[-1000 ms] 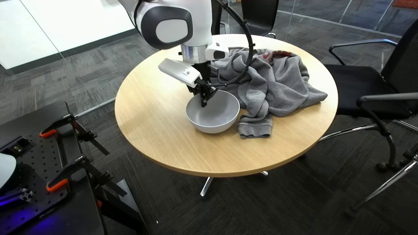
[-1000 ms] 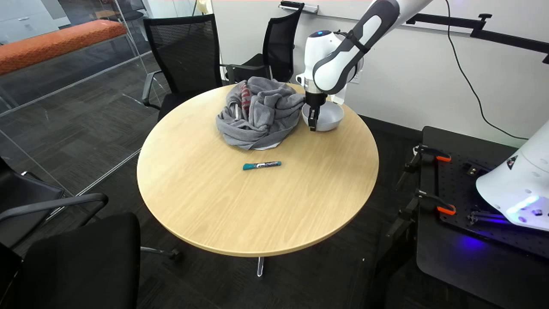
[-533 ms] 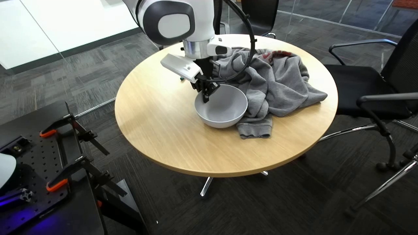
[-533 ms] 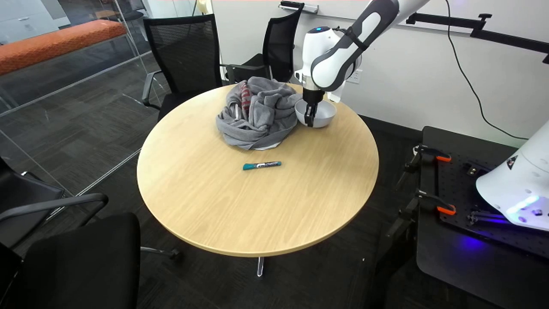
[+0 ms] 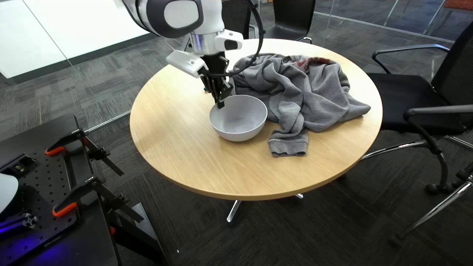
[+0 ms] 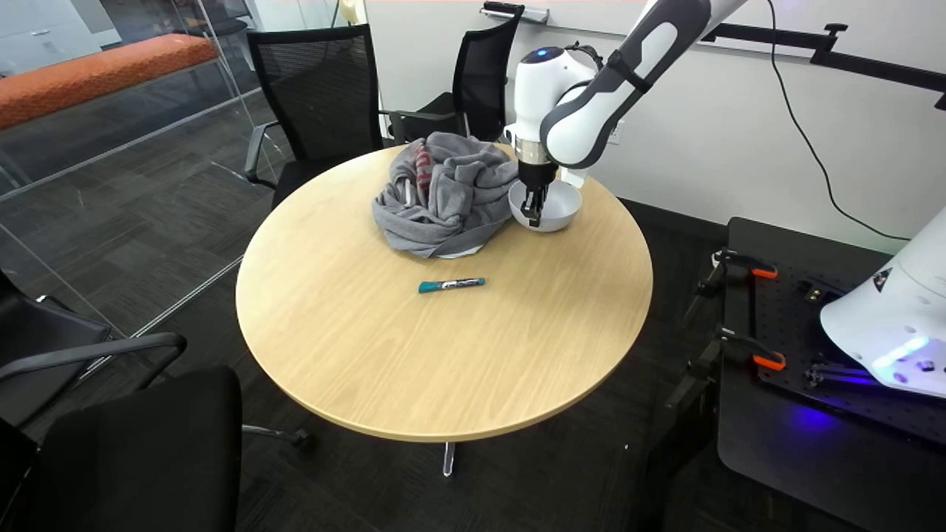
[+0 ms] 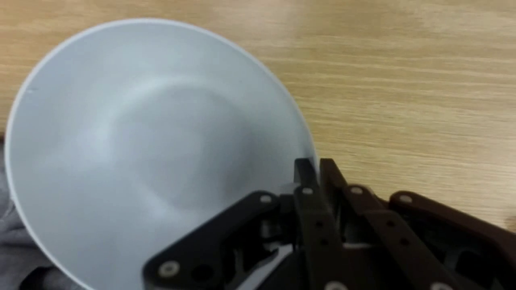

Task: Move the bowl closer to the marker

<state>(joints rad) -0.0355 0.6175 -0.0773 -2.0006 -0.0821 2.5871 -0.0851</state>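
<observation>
The grasp looks made, and the step in hand seems to be the shift of the bowl across the table. In the wrist view the gripper is clamped on the bowl's rim at its three o'clock, one jaw inside the wall and one outside. Taking the table as a dial in an exterior view, the bowl is between one and two o'clock, just beside the grey sweatshirt at twelve (whether the two touch cannot be told). The teal marker lies near the dial's centre, apart from the bowl, so the closing of that gap appears to be left to do. Whether the bowl's base rests on the table or hangs just above it is unclear.

The next move calls for a path toward about eight o'clock in that view, skirting the sweatshirt, with the pinch kept firm, since a hold on one edge may let the bowl tip. It should halt just beside the marker; there the base can settle and the gripper let go.
</observation>
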